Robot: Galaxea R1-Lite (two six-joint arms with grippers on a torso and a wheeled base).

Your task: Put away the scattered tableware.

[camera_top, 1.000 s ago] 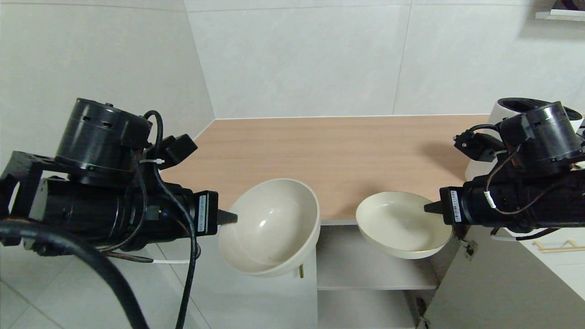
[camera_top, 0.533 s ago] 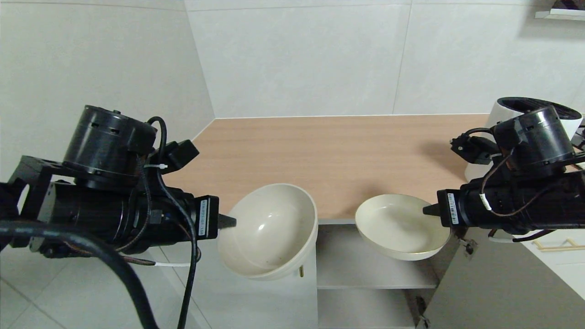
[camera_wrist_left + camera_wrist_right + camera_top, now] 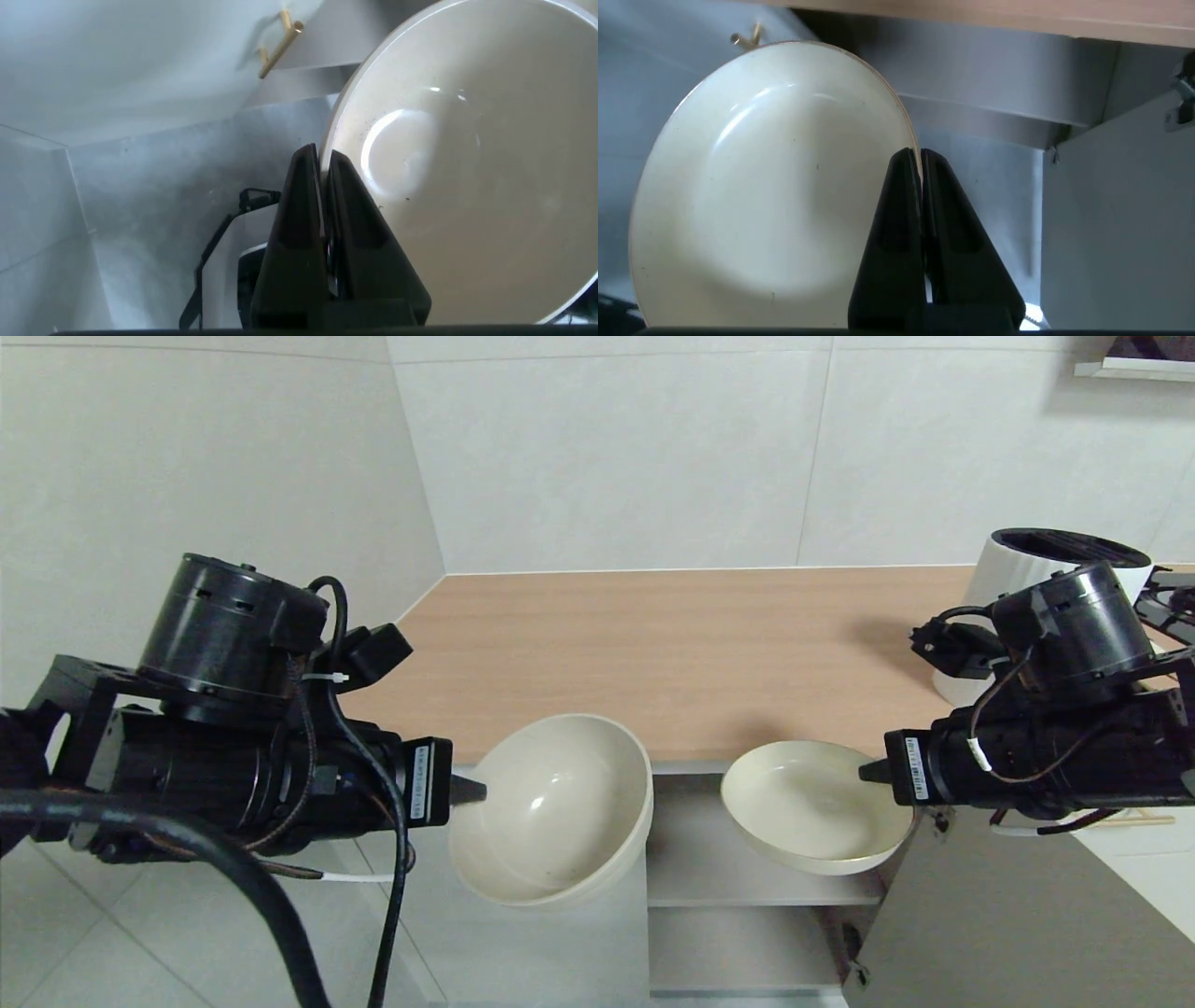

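The bench (image 3: pixel 672 644) is brown wood with a pale front edge. It runs from the left corner of the white walls off to the right. A round white tub (image 3: pixel 999 565) with a dark open top stands upright on it, far to the right. Under the near edge of the bench there is an open cupboard. Inside it a grey shelf (image 3: pixel 691 887) lies flat, with more space below it.
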